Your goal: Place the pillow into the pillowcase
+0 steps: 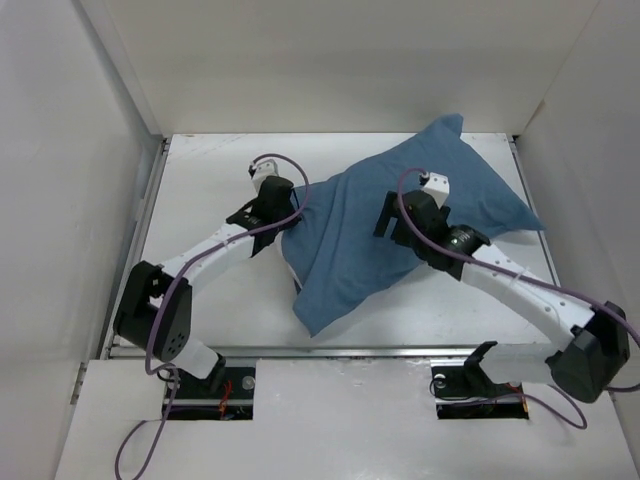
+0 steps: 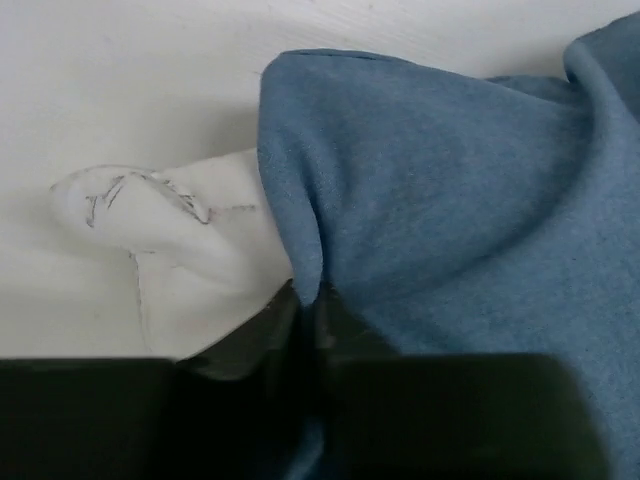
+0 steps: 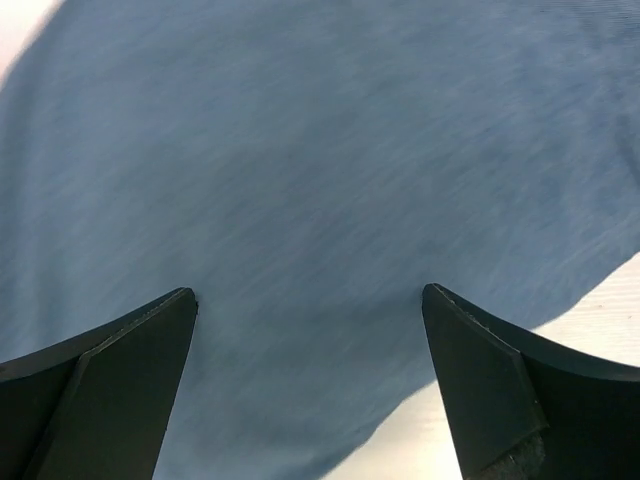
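Note:
The slate-blue pillowcase [image 1: 350,255] lies wrinkled across the middle of the table and covers most of the white pillow. Only a pillow corner [image 2: 175,235] pokes out at the sack's left edge, seen from above as a white sliver [image 1: 290,268]. My left gripper [image 1: 288,203] sits at that edge. In the left wrist view its jaws [image 2: 308,305] are pressed together with a fold of the pillowcase hem [image 2: 300,250] between them. My right gripper [image 1: 397,215] hovers over the middle of the pillowcase [image 3: 320,150]. Its fingers [image 3: 310,300] stand wide apart with nothing between them.
The white table [image 1: 220,300] is boxed in by white walls on the left [image 1: 110,120], back and right. A metal rail [image 1: 330,350] runs along the near edge, with both arm bases in front of it. Bare tabletop shows at the pillowcase's lower right [image 3: 600,320].

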